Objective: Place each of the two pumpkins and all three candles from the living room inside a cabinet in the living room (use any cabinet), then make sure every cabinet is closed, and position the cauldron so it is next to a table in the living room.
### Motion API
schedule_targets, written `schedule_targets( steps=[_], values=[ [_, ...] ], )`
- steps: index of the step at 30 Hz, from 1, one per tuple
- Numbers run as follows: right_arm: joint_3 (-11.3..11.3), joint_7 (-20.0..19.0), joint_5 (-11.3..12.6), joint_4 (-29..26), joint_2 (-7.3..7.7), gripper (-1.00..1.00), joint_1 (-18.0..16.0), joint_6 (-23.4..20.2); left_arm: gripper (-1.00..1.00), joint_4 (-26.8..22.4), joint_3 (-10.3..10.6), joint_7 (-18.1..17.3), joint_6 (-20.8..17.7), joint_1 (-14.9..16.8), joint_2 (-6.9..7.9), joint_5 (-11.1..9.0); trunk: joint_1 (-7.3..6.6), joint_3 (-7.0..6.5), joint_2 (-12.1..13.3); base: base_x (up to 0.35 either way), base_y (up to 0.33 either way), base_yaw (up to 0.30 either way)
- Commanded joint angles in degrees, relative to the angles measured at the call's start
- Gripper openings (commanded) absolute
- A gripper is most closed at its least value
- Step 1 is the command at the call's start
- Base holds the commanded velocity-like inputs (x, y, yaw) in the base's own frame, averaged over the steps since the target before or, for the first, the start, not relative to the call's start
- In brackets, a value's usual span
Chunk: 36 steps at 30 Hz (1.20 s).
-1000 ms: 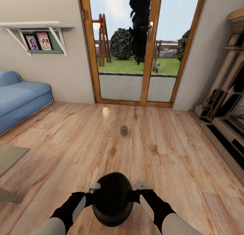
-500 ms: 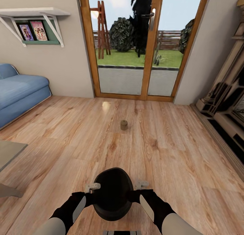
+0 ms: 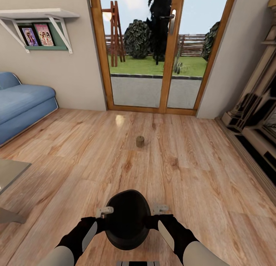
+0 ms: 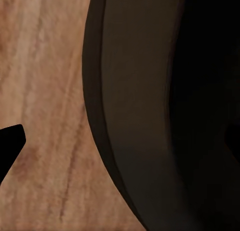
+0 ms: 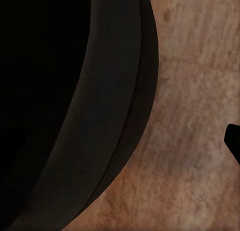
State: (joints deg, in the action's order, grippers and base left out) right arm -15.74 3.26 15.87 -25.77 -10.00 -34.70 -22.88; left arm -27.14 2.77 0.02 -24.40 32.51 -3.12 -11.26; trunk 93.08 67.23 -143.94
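Note:
A black cauldron stands between my two arms, on the wood floor. My left gripper is open around its left rim and my right gripper open around its right rim. In the left wrist view the thick cauldron wall curves past one dark fingertip. In the right wrist view the cauldron rim stands against the floor, with a fingertip at the edge. One small brown candle stands upright on the floor ahead of me.
A grey table corner juts in at the left. A blue sofa sits by the left wall under a white shelf. Wood-framed glass doors face me. A dark ornate unit lines the right wall.
The whole view has shifted slightly as the camera moved; the candle and doors sit a little higher. The cauldron also sits a little higher between my grippers.

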Motion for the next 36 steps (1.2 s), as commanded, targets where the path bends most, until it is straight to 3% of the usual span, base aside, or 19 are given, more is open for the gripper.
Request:
schedule_targets(
  steps=[1, 12, 13, 35, 36],
  values=[
    [-0.2, 0.3, 0.4, -0.1, 0.0, 1.0, 0.0, -0.2, 1.0, -0.2, 0.2, 0.1, -0.3, 0.0, 0.04, -0.5, -0.01, 0.05, 0.0, 0.0, 0.0, 0.0],
    [-0.2, 0.3, 0.3, 2.0, 0.0, 1.0, 0.0, -0.2, 1.0, -0.4, 0.3, 0.0, 3.3, -0.1, 0.05, -0.6, -0.01, 0.05, 0.0, 0.0, 0.0, 0.0],
    [-0.2, 0.3, 0.3, 2.1, 0.0, -1.0, 0.0, -0.2, 1.0, -0.4, 0.3, 0.0, 3.3, -0.1, 0.05, -0.6, -0.01, 0.05, 0.0, 0.0, 0.0, 0.0],
    [-0.2, 0.3, 0.3, 2.5, 0.0, -1.0, 0.0, -0.1, 1.0, -0.4, 0.3, 0.0, 3.5, -0.1, 0.05, -0.5, -0.01, 0.05, 0.0, 0.0, 0.0, 0.0],
    [-0.2, 0.3, 0.3, 2.5, 0.0, -1.0, 0.0, -0.1, -1.0, -0.4, 0.3, 0.0, 3.5, -0.1, 0.05, -0.5, -0.01, 0.05, 0.0, 0.0, 0.0, 0.0]
  ],
)
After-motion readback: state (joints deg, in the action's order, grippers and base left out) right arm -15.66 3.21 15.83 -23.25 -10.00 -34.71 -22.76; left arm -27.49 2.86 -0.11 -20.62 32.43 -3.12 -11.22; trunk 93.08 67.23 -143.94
